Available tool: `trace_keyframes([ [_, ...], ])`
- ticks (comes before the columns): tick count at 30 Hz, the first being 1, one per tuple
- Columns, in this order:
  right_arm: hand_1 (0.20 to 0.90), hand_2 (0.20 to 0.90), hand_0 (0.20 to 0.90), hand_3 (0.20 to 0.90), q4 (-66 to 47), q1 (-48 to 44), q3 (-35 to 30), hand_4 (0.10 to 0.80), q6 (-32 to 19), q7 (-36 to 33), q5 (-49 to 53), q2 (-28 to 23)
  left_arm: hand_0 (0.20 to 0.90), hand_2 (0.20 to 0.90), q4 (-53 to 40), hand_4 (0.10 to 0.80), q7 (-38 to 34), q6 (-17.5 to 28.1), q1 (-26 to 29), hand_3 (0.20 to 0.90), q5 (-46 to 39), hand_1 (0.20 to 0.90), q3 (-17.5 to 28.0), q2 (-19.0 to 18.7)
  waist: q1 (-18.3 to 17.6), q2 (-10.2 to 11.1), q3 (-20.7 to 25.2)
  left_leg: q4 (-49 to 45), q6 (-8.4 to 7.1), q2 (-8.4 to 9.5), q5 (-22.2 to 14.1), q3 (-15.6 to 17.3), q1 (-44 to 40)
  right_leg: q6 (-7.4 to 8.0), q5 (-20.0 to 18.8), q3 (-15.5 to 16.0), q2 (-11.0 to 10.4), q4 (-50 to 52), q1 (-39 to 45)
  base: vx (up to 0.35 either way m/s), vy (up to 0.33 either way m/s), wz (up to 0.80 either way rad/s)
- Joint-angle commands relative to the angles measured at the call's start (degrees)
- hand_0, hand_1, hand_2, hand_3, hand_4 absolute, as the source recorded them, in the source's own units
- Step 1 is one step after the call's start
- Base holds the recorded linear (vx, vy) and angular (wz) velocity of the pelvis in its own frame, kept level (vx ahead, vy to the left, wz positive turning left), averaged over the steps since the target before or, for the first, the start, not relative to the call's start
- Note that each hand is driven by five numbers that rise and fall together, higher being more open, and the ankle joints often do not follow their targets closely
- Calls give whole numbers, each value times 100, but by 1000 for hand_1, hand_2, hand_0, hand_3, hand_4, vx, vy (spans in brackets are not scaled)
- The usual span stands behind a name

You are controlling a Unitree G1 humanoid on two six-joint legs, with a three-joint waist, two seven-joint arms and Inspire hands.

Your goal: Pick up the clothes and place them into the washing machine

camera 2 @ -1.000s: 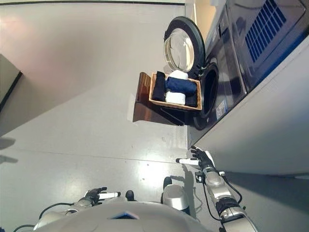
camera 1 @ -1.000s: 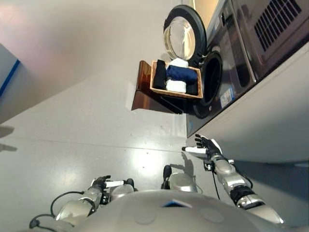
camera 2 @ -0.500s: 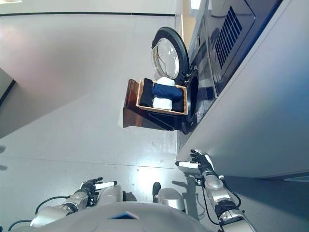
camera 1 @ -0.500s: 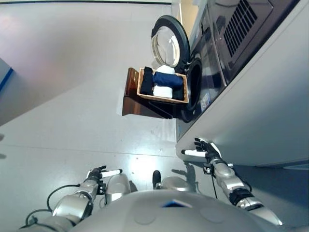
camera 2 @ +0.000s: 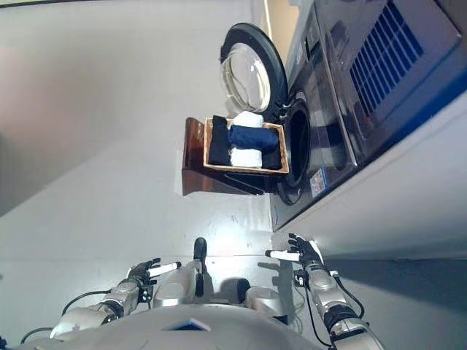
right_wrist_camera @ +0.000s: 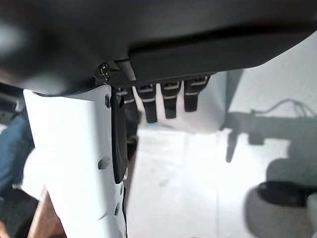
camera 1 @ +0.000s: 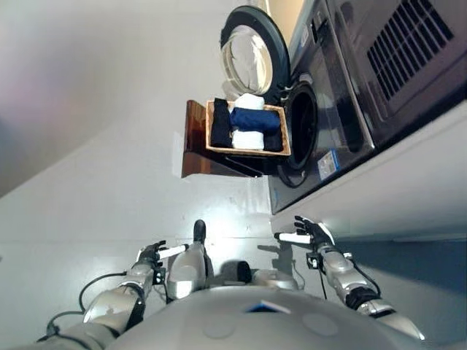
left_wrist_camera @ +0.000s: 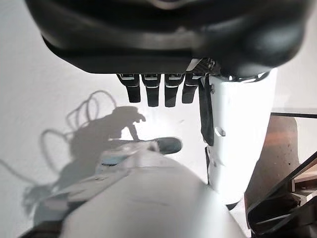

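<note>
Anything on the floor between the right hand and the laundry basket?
No: bare grey floor separates right hand from basket, seen in both eye views.

Basket (camera 1: 248,151) of rolled clothes (camera 1: 253,120) upper centre, on a stand (camera 1: 208,149). Washing machine (camera 1: 328,117) to its right, door (camera 1: 250,55) open above the basket.

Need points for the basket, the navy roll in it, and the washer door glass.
basket (camera 1: 248,152): left eye view, near wooden rim.
navy roll (camera 1: 254,119): left eye view, middle of the dark blue rolled cloth.
washer door glass (camera 1: 246,56): left eye view, centre of the open door's round window.
</note>
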State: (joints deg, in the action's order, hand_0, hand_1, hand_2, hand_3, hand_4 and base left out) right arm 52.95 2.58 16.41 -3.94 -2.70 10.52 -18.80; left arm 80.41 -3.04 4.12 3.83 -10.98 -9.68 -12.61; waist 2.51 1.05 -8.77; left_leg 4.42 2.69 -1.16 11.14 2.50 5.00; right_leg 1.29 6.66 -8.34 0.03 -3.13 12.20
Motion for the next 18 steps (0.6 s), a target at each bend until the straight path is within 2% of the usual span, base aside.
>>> trace_keyframes([
  [1,900,900,900,900,-346,-239,-121,800,-334,-126,-80,-124,900,900,222,800,-93,-70,-331,900,178,900,-276,-173,132,-18,472,-482,-527,-131,86,57,972,350,277,144,-179,699,183,323,233,-19],
  [3,900,900,900,900,-347,-302,-74,800,-336,-82,-107,-76,900,900,143,800,-97,-48,-322,900,149,900,-292,-229,141,30,537,-572,-395,-16,-118,197,909,521,-129,60,-353,1063,33,324,230,-18],
  [4,900,900,900,900,-323,-332,-49,800,-316,-92,-133,-64,900,900,91,800,-95,-45,-318,900,157,900,-321,-254,158,25,540,-567,-336,39,-190,228,849,572,-253,41,-388,1206,-40,295,218,-22],
  [7,900,900,900,900,-290,-378,-136,800,-335,-63,-29,8,900,900,144,800,-72,-69,-271,900,266,900,-415,-281,85,24,570,-517,-191,248,-391,322,645,762,-939,40,-495,1973,-350,237,210,-11],
  [8,900,900,900,900,-290,-378,-136,800,-335,-63,-29,9,900,900,144,800,-72,-69,-271,900,266,900,-415,-281,86,24,570,-517,-191,248,-391,322,645,762,-939,40,-495,1973,-350,198,232,4],
  [9,900,900,900,900,-231,-473,-130,800,-349,-91,-21,24,900,900,108,800,-74,-65,-212,900,245,900,-428,-331,34,-24,489,-532,-78,344,-568,339,464,789,-1315,202,-534,2677,-654,187,234,-3],
  [11,900,900,900,900,-271,-533,-91,800,-349,-107,-39,24,900,900,51,800,-80,-76,-148,900,203,900,-432,-372,-32,-123,365,-545,24,379,-696,318,228,714,-1574,377,-494,3327,-1042,183,263,-2],
  [12,900,900,900,900,-255,-561,-81,800,-343,-121,-41,33,900,900,47,800,-80,-74,-106,900,183,900,-446,-387,-64,-170,299,-553,66,383,-755,288,128,652,-1491,478,-455,3579,-1203,170,233,10],
  [13,900,900,900,900,-286,-559,-101,800,-341,-135,-42,49,900,900,36,800,-83,-80,-101,900,172,900,-442,-388,-69,-202,270,-553,111,408,-855,295,0,595,-1378,676,-572,3673,-1353,198,218,9],
  [14,900,900,900,900,-269,-559,-116,800,-330,-144,-33,43,900,900,32,800,-62,-81,-87,900,167,900,-450,-385,-102,-257,252,-528,123,405,-901,267,-131,545,-1301,777,-592,3680,-1529,223,197,3],
  [15,900,900,900,900,-261,-559,-138,800,-331,-136,-18,42,900,900,53,800,-52,-81,-69,900,172,900,-468,-384,-150,-292,204,-484,110,399,-944,235,-278,476,-1036,895,-596,3621,-1759,226,153,-8],
  [17,900,900,900,900,-240,-555,-212,800,-325,-128,23,15,900,900,67,800,-40,-91,-26,900,212,900,-510,-359,-259,-362,116,-452,71,388,-1048,64,-514,381,-619,1095,-638,3129,-2035,230,80,-10],
  [18,900,900,900,900,-199,-564,-242,800,-318,-137,33,12,900,900,88,800,-43,-91,7,900,246,900,-542,-348,-305,-358,66,-477,51,409,-1108,-2,-577,389,-616,1105,-666,2833,-2142,232,12,15],
])
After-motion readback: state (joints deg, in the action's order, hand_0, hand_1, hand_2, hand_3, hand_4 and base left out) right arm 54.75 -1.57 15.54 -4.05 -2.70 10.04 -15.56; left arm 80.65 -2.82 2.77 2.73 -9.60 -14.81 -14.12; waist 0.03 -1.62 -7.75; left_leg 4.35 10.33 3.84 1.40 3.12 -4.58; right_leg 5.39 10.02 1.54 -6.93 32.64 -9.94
